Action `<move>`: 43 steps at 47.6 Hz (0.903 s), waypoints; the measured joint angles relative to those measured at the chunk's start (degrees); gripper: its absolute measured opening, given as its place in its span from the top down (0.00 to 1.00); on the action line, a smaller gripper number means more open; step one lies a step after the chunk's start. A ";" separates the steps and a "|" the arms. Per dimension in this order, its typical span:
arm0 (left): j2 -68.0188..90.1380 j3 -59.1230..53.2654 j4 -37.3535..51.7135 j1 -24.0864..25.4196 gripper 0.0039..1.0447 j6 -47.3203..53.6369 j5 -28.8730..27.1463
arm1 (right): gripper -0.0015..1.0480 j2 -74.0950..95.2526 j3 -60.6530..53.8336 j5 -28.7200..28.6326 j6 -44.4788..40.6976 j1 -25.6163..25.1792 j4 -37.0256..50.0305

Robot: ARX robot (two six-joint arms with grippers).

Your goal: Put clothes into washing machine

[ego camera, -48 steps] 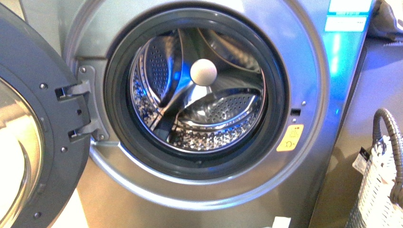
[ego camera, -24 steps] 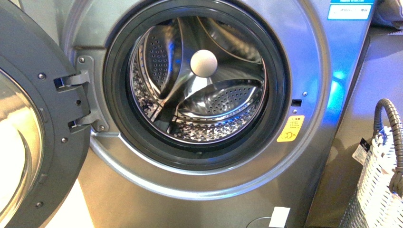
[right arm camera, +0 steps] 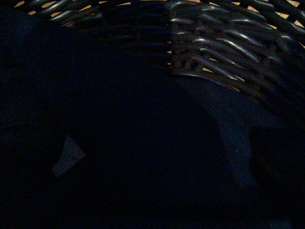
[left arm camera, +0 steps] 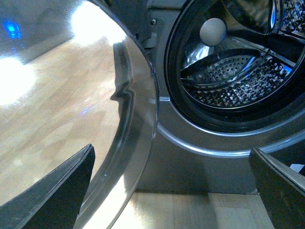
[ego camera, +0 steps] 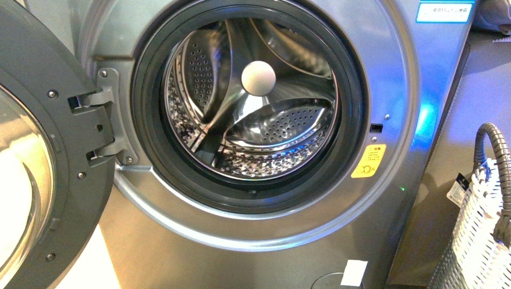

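Note:
The silver-grey washing machine point(ego camera: 385, 72) fills the front view, its door point(ego camera: 42, 156) swung open to the left. Its perforated steel drum point(ego camera: 271, 132) holds no fabric, and a pale round knob point(ego camera: 258, 78) sits at its back. My left gripper point(left arm camera: 169, 191) is open and empty, low in front of the porthole point(left arm camera: 238, 71), beside the door's glass bowl point(left arm camera: 71, 95). The right wrist view is very dark. It shows only dark navy clothes point(right arm camera: 233, 138) lying against a woven basket wall point(right arm camera: 228, 47). My open right gripper's fingers are lost in that darkness. Neither arm shows in the front view.
A white woven basket point(ego camera: 482, 247) with a grey handle point(ego camera: 495, 150) stands on the right of the machine. A yellow sticker point(ego camera: 368, 161) and a blue-white label point(ego camera: 445, 11) mark the machine's front. Wooden floor point(left arm camera: 190, 212) lies below it.
Over the last second the front view shifted slightly, so the machine sits a little higher in it. In the last half second almost nothing moved.

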 joint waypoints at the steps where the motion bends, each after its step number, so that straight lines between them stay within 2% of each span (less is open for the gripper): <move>1: 0.00 0.02 0.00 0.00 0.06 0.00 0.00 | 0.07 0.11 0.09 0.13 -0.04 0.07 0.07; 13: 0.00 0.00 0.00 -0.02 0.06 0.00 0.00 | 0.08 0.74 0.42 1.05 -0.42 0.50 0.98; 23: 0.00 0.00 0.00 0.00 0.06 0.00 0.00 | 0.46 -0.98 -3.37 1.11 -0.31 0.24 6.78; 31: 0.00 0.00 0.00 0.00 0.06 0.00 0.00 | 0.68 -4.92 -8.72 -0.59 0.07 -0.31 11.10; 37: 0.00 0.00 0.00 -0.02 0.06 0.00 0.00 | 0.80 -9.77 -13.55 -2.23 0.26 -1.20 14.84; 43: 0.00 0.00 0.00 0.00 0.06 0.00 0.00 | 0.82 -18.75 -21.42 -4.72 -0.20 -3.19 21.44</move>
